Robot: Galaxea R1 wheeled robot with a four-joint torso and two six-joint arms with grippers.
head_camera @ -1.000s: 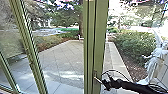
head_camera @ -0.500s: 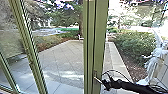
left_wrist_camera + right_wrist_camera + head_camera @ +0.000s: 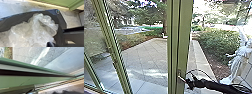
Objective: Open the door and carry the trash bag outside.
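Reaching in from the right of the head view: the right claw point(image 3: 190, 84), right by the handle point(image 3: 182, 79). Impossible to tell whether apart, together or clamped on it, or even whether touching. Behind the handle, the tall green upright of the door point(image 3: 184, 37). No telling whether latched or ajar. Past the glass, paving point(image 3: 146, 57), and off to the right, a bush point(image 3: 219, 45).

Over at the left claw point(image 3: 50, 44), likewise impossible to tell whether apart, together or gripping. Beside it in the left wrist view, the bag point(image 3: 37, 31): pale, see-through, crumpled, near a green edge point(image 3: 60, 2) at floor level.

Judging by the right arm's reach, busy with opening; carrying out not yet done. Likely to need: a sure purchase on the handle, a steady turn, then a slow swing of the door, with enough room for base and bag together. Worth guarding against: slipping off the handle, or snagging and tearing such thin-looking plastic on the frame.
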